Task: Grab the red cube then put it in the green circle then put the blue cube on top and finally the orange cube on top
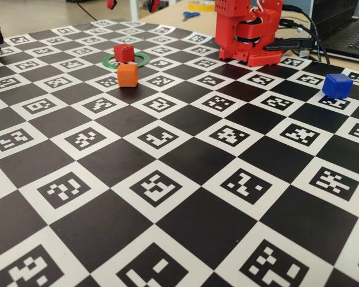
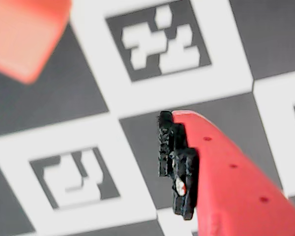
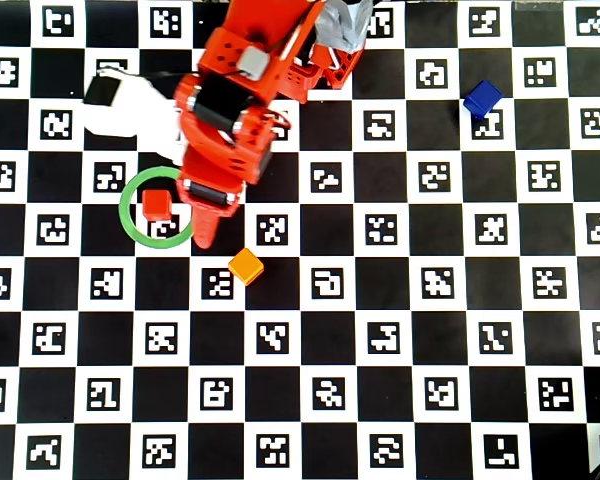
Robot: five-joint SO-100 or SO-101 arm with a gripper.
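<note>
Over on the far-left part of the checkered marker board (image 3: pixel 380 330) in the overhead view, the red cube (image 3: pixel 157 205) sits inside the green circle (image 3: pixel 132 225), about dead centre, so I'd call step one done; in the fixed view the same cube (image 1: pixel 124 52) is flat on the board inside the ring (image 1: pixel 142 59), which gives a level base for stacking. The gripper (image 3: pixel 204 236) hangs just right of the ring, tip pointing toward the near side, and I honestly can't tell whether it's wide or narrow; the wrist view only shows one red finger (image 2: pixel 226 172) with its black pad (image 2: pixel 179 162) and bare board under it, so I'd guess it's carrying nothing. The orange cube (image 3: pixel 245 265) is near the tip, just right and nearer than the ring; that's the tight bit, since it's close enough to get bumped on a sloppy swing; in the fixed view it (image 1: pixel 127 75) sits just in front of the ring. The blue cube (image 3: pixel 482 98) is way off at the far right, well apart from everything, with open board all round it, so I figure it's next and easy to reach; the whole near half is free room; the arm's base (image 1: pixel 248 30) crowds the far edge.
</note>
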